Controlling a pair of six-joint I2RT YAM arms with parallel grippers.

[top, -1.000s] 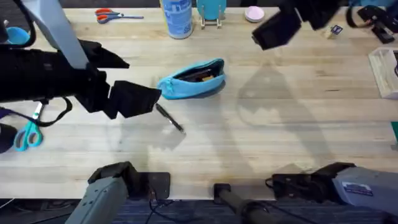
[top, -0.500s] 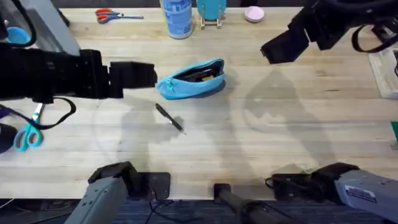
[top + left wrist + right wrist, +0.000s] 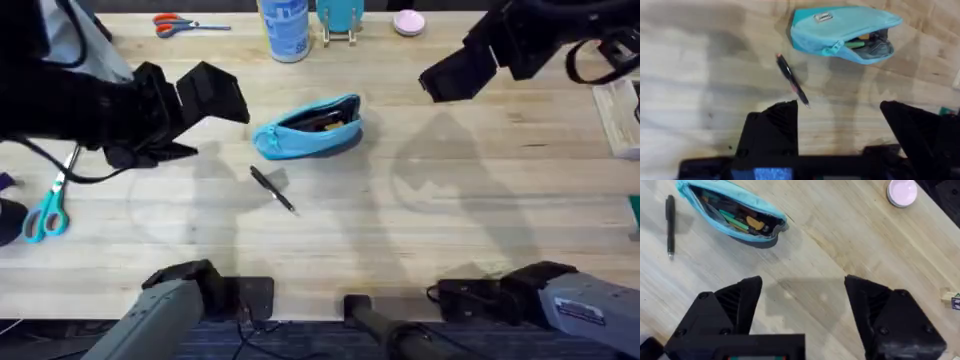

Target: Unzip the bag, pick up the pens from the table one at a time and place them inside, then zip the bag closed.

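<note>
The light-blue bag [image 3: 308,128] lies unzipped at the middle of the table [image 3: 420,220], with coloured items showing through its mouth [image 3: 735,217]. One dark pen [image 3: 272,188] lies on the wood just in front of it. My left gripper [image 3: 215,95] hovers above the table to the left of the bag, open and holding nothing. In the left wrist view the pen [image 3: 792,86] and bag [image 3: 840,32] lie beyond the spread fingers [image 3: 772,127]. My right gripper [image 3: 455,72] hangs open and high, to the right of the bag; its fingers [image 3: 735,305] frame bare wood.
Orange scissors [image 3: 180,22], a blue-and-white container [image 3: 285,25], a teal stand [image 3: 340,20] and a pink disc [image 3: 408,22] line the far edge. Teal scissors [image 3: 45,215] lie at the left edge. Clutter [image 3: 620,110] sits at the right edge.
My left gripper has turned and come down slightly, staying to the left of the pen. The right gripper shifted slightly right, then held still. The pen and bag have not moved.
</note>
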